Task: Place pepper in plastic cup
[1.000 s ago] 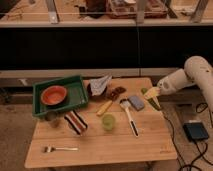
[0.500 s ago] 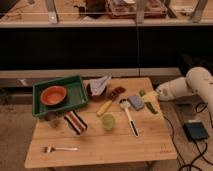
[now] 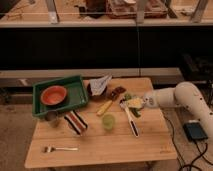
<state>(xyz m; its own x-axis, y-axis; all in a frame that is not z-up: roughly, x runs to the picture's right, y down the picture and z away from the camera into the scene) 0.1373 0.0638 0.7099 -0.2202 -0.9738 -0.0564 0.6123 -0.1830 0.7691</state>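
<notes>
Your gripper (image 3: 134, 103) is at the table's (image 3: 100, 150) right side over the brush (image 3: 132, 122), pepper (image 3: 136, 112) in its grasp. Its grip is closed. Cup (image 3: 108, 121) sits further left.

The table (image 3: 112, 150) is carrying a tray (image 3: 76, 95), cup (image 3: 108, 121), fork (image 3: 60, 148) and brush (image 3: 131, 122); the gripper (image 3: 134, 103) is hovering over its right side.

I log: green tray (image 3: 75, 86); orange bowl (image 3: 54, 95); translucent yellow-green plastic cup (image 3: 108, 121); yellow banana-like piece (image 3: 104, 107); red, white and dark striped item (image 3: 76, 122); pale wooden table (image 3: 100, 145); white arm (image 3: 187, 97), gripper (image 3: 134, 104) over the table's right side.
</notes>
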